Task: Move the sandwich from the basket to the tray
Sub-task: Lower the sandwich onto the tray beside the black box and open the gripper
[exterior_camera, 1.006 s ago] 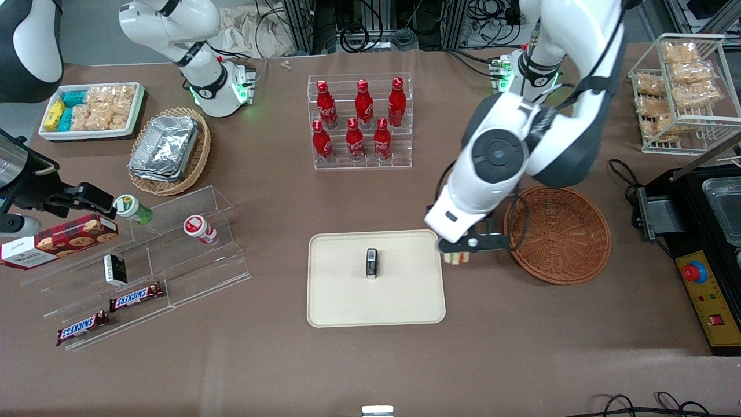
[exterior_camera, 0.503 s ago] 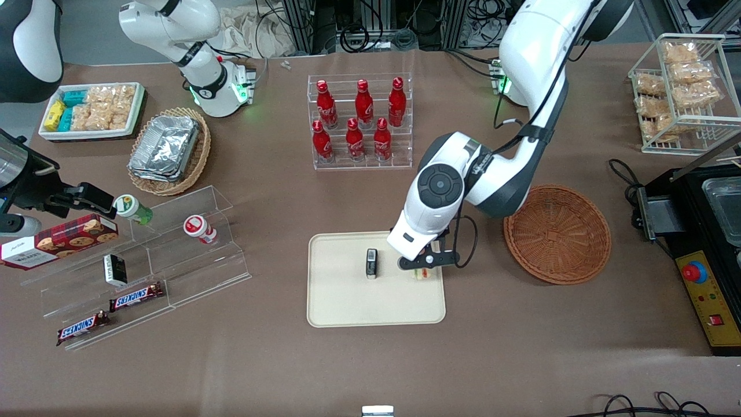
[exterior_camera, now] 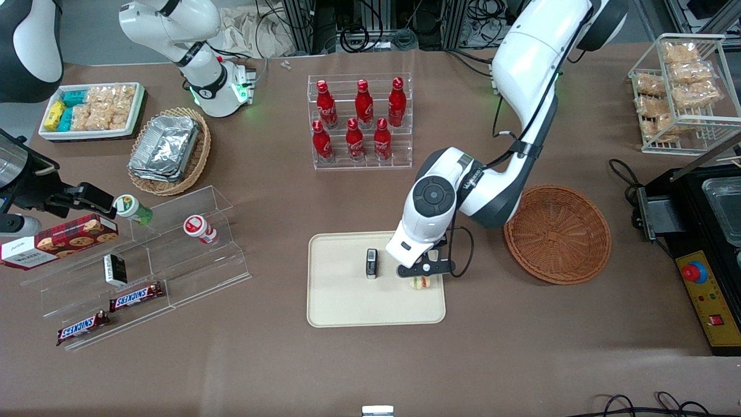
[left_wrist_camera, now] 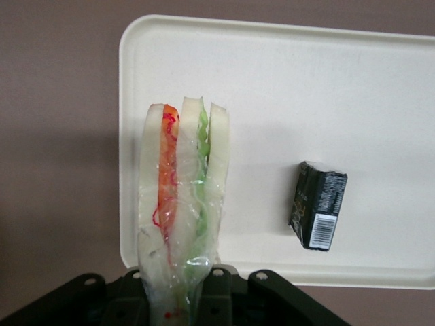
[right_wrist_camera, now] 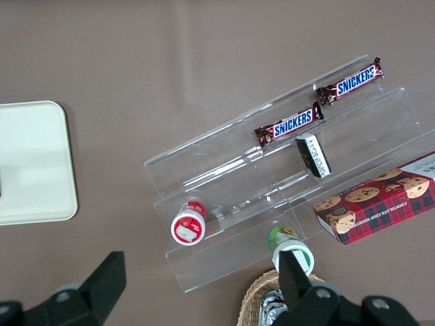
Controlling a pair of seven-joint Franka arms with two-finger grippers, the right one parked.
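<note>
My left gripper (exterior_camera: 424, 270) is shut on the sandwich (exterior_camera: 421, 282), a clear-wrapped wedge of white bread with orange-red and green layers. It hangs low over the cream tray (exterior_camera: 347, 304), at the tray's edge nearest the basket. In the left wrist view the sandwich (left_wrist_camera: 180, 197) sticks out from the gripper (left_wrist_camera: 178, 299) above the tray (left_wrist_camera: 340, 81). Whether it touches the tray I cannot tell. The round reddish-brown wicker basket (exterior_camera: 557, 234) stands empty beside the tray, toward the working arm's end.
A small black packet (exterior_camera: 371, 263) (left_wrist_camera: 317, 205) lies on the tray near the sandwich. A rack of red bottles (exterior_camera: 360, 124) stands farther from the camera. An acrylic step stand (exterior_camera: 173, 255) with snacks and an oval basket of foil trays (exterior_camera: 171, 150) sit toward the parked arm's end.
The gripper has carried the sandwich from the table between basket and tray to a spot over the tray's edge, then sunk a good way. The basket and black packet have not moved.
</note>
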